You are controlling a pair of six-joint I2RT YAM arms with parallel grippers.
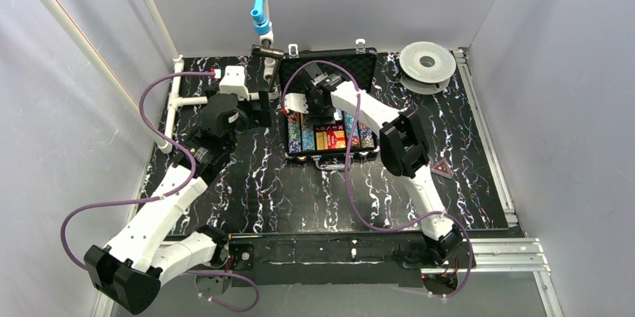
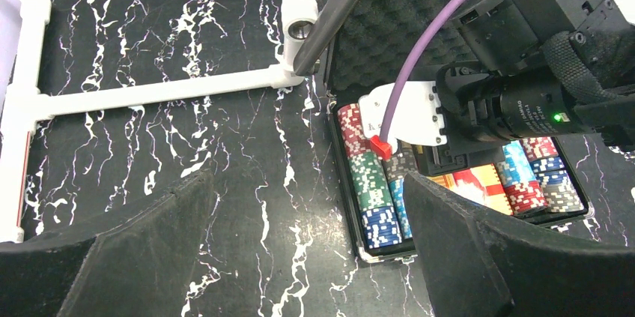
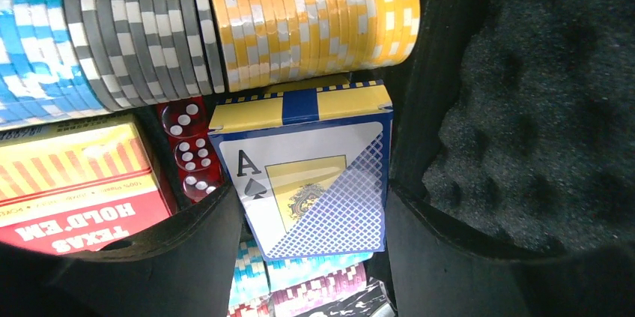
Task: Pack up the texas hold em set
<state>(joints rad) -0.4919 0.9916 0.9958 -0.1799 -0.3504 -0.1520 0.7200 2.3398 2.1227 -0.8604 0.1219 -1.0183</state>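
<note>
Marbled table (image 1: 262,182): right gripper (image 3: 314,193) pinches blue deck (image 3: 299,152); dice (image 3: 187,145) just beside it could snag the deck, wedging it; left gripper (image 2: 307,178) spread.

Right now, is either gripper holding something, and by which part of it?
The right gripper holds the blue card deck, with one finger on each long side edge, near its lower end. The left gripper is open and holds nothing.

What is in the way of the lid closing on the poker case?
The right end effector reaches into the open briefcase, low over the chip rows, holding a blue card deck. It sits between the foam lid and the base.
</note>
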